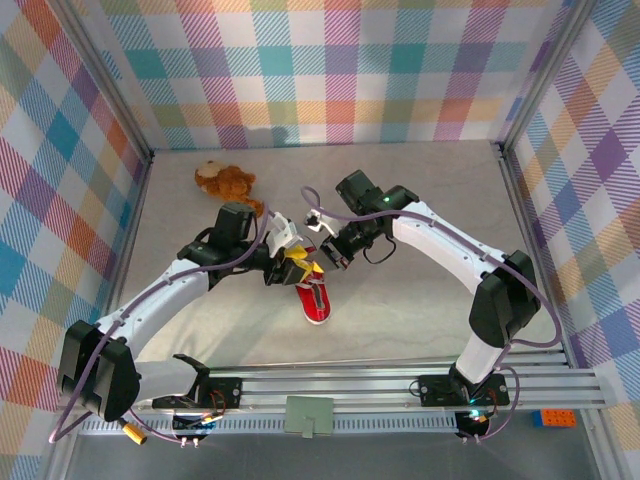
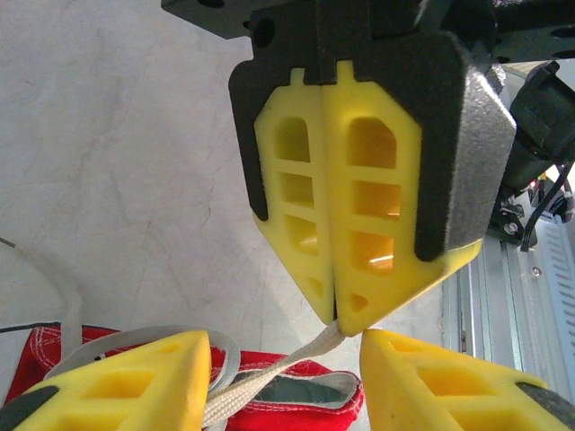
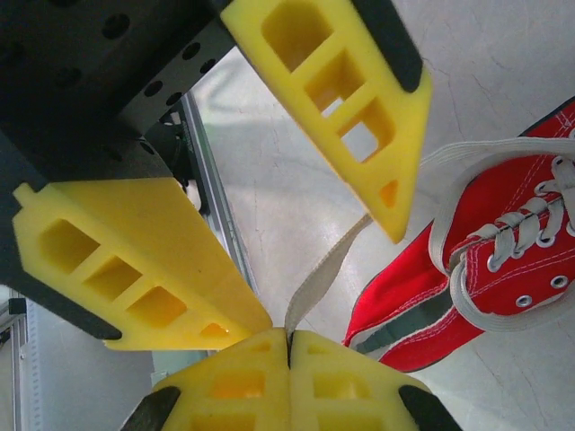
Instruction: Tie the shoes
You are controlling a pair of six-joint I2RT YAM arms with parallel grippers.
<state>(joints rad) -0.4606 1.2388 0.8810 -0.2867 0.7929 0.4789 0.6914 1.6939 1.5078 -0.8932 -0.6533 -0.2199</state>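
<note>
Overhead, a small red canvas sneaker with a white toe cap and long white laces is lying near the middle of the pale grey tabletop. Its toe seems to be pointing toward 12 o'clock. The left gripper and the right gripper are meeting over its toe end, at 12 o'clock from the shoe, with their tips close together. A brown plush toy animal is sitting well apart at 10 o'clock.

From the left wrist, the left gripper is holding its yellow fingers wide apart and gripping nothing. The right gripper is hanging down from 12 o'clock, its jaws pressed together on a flat white lace. That lace is running down toward 7 o'clock to the sneaker.

From the right wrist, the right gripper is clamping the lace at 6 o'clock. The strand is climbing toward 1 o'clock, and the sneaker is lying at 3 o'clock. The left gripper is straddling the strand without touching it.

The pinch is sitting at the very fingertips, so a firm pull is likely to slip the lace free. Nothing is pinning the light sneaker down, so tension may drag it. The left fingers are working so near the right tips that closing could strike them or miss the strand.

No brand, label or writing is legible anywhere.
</note>
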